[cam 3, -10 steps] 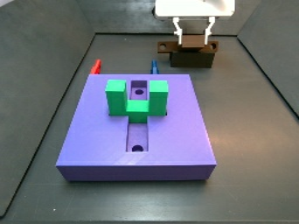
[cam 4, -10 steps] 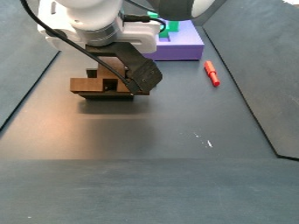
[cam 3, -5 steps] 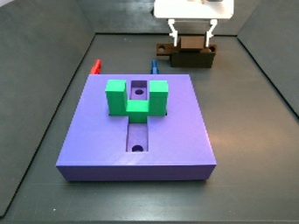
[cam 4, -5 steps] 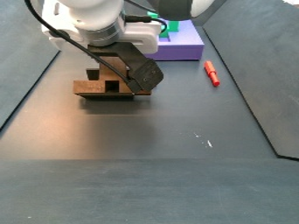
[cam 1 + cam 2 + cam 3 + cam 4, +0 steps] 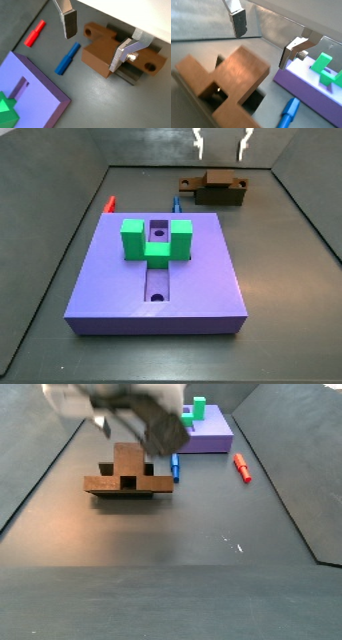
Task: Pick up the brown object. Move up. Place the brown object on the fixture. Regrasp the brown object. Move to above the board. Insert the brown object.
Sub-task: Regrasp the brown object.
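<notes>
The gripper is up high above the brown object. Its two silver fingers are wide apart and hold nothing. The brown object sits below them on the fixture, at the far end of the floor past the board.

The brown object is shaped like a T. In a side view its long stem lies flat and points toward the board, and its cross bar is at the end away from the board. In a wrist view the fingers are high above the block and do not touch it. The fixture peeks out dark under the block there.

A wrist view shows a blue pin and a red pin lying on the floor by the board's corner. A side view shows the green block on the board. In a side view the gripper is only a blur.
</notes>
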Robot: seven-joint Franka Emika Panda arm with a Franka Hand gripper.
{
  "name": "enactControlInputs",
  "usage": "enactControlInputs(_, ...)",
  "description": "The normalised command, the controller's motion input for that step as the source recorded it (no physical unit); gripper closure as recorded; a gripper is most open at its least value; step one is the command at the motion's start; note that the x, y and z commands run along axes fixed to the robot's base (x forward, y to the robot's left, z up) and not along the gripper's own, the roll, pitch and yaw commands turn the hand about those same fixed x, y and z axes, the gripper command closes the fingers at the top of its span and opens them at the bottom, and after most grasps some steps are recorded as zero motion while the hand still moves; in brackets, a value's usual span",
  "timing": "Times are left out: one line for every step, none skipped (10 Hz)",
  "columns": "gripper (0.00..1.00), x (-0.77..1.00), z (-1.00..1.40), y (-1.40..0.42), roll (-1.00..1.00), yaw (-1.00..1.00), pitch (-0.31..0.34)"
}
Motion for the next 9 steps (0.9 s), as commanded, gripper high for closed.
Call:
enactControlInputs(0.00,0.00,0.54,-0.02,0.54,0.00,-0.146)
enactControlInputs(0.00,0.00,0.30,-0.11,0.95,0.00,-0.131)
enactControlInputs(0.00,0.09,0.15,-0.15,1.00,0.00,-0.066)
enactControlInputs(0.00,0.08,0.03,-0.15,1.00,0.02,-0.009)
enactControlInputs(0.00,0.10,0.00,-0.13,1.00,0.03,0.000)
enactControlInputs(0.00,0.14,-0.05,-0.09,1.00,0.04,0.000)
enactControlInputs(0.00,0.15,-0.05,-0.09,1.00,0.05,0.000)
enactControlInputs(0.00,0.13,-0.04,-0.07,1.00,0.06,0.000)
enactControlInputs(0.00,0.11,-0.03,-0.06,1.00,0.07,0.000)
